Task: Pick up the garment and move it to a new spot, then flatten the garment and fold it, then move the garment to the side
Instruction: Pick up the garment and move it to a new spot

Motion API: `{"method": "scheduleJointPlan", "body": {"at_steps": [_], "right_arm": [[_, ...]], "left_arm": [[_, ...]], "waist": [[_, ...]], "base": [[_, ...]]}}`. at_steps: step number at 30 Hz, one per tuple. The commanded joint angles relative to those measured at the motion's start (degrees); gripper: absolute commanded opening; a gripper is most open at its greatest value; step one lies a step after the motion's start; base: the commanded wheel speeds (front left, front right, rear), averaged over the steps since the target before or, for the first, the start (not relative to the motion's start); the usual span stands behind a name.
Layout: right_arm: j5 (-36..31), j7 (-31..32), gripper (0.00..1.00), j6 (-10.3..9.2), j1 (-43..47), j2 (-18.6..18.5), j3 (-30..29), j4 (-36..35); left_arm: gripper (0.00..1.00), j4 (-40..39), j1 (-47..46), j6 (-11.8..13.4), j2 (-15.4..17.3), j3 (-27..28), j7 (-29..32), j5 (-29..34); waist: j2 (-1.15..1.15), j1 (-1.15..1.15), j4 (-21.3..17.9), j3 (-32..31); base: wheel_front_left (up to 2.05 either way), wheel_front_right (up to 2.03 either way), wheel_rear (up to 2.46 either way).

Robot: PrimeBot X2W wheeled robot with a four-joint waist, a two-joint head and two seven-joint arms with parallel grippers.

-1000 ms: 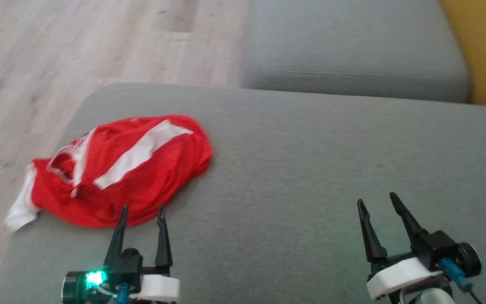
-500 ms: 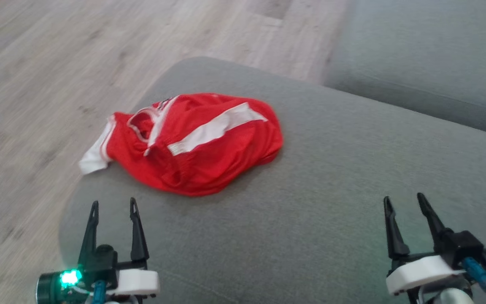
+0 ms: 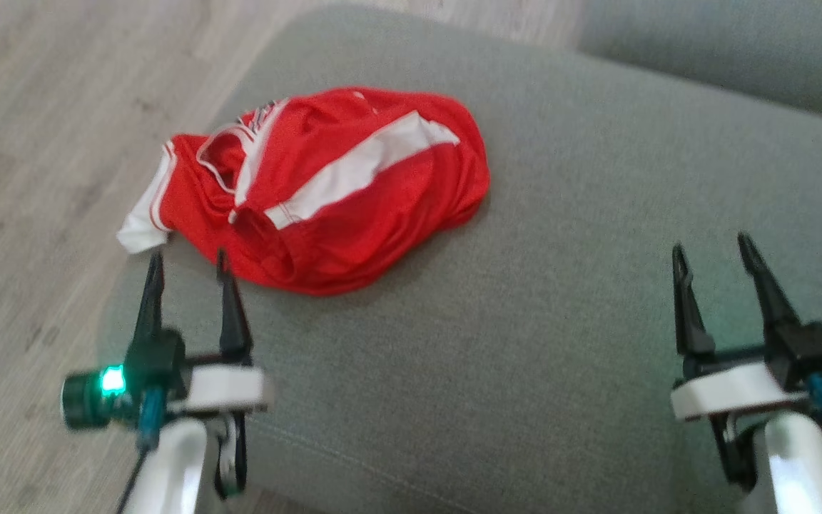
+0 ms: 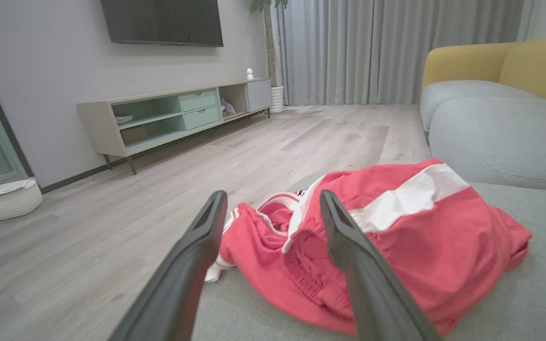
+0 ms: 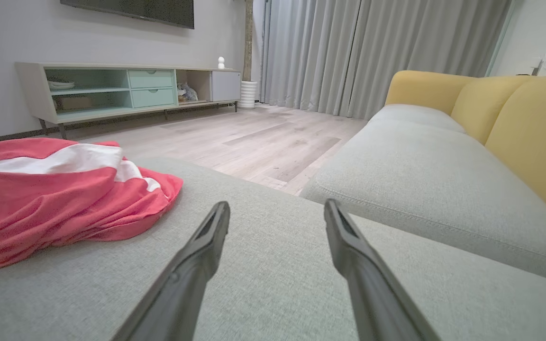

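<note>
Both wide and empty, the left end effector [image 3: 188, 255] hangs just short of the crumpled red garment [image 3: 340, 193] on the left corner of the sofa cushion [image 3: 525, 343], the right end effector [image 3: 711, 244] well apart, and the garment looks light, limp and slippery, best pinched at its gathered edge.

Left gripper [image 4: 272, 195]: jaws are parted, nothing is held. Red garment [image 4: 424, 241], white-striped: crumpled, laid on a grey cushion [image 4: 538, 303] just beyond the fingertips and partly hidden by the right finger. Cabinet [image 4: 173, 113]: set far ahead-left. Yellow sofa [image 4: 491, 61]: set far ahead-right.
</note>
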Motion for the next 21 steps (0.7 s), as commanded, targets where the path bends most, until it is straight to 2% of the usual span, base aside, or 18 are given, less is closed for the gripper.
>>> {"method": "scheduleJointPlan", "body": {"at_steps": [1, 6, 12, 15, 16, 17, 21], "right_arm": [[-0.9, -0.6, 1.0, 0.43, -2.7, -1.9, 2.1, -2.6], [-2.0, -0.6, 1.0, 0.43, -4.8, -5.8, 2.9, -4.6], [-1.9, -0.6, 1.0, 0.43, -5.3, -9.2, 4.2, -7.5], [-2.1, -0.6, 1.0, 0.43, -5.4, -9.6, 3.8, -8.1], [-2.2, -0.6, 1.0, 0.43, -5.4, -9.5, 3.6, -8.0], [-2.3, -0.6, 1.0, 0.43, -5.5, -9.3, 3.3, -8.0], [-2.9, -0.6, 1.0, 0.43, -5.7, -8.2, 2.1, -7.1]], "left_arm": [[1.0, -0.4, -4.7, -0.7, 0.2, 0.9, -0.5, -1.1], [1.0, 5.7, -11.7, -2.2, 0.1, -1.4, -0.5, -7.6], [1.0, 18.4, -19.8, -4.8, 0.1, -5.1, -0.5, -17.0], [1.0, 21.3, -23.4, -4.5, 0.1, -5.3, -0.5, -19.1], [0.22, 21.3, -24.1, -4.1, 0.1, -5.1, -0.5, -19.2], [0.0, 20.7, -24.6, -3.6, 0.1, -4.4, -0.5, -19.0], [0.0, 18.4, -24.8, -2.6, 0.1, -3.2, -0.5, -16.5]], "waist": [[0.0, -0.02, -1.4, 5.9], [0.0, -0.02, -2.3, 11.1], [0.0, -0.02, -2.8, 14.7], [0.0, -0.02, -3.3, 15.6], [0.0, -0.02, -3.4, 15.7], [0.0, -0.02, -3.6, 15.7], [0.0, -0.02, -4.4, 15.0]], "base": [[0.0, 0.0, 0.0], [0.0, 0.0, 0.0], [0.0, 0.0, 0.0], [0.0, 0.0, 0.0], [0.0, 0.0, 0.0], [0.0, 0.0, 0.0], [0.0, 0.0, 0.0]]}}
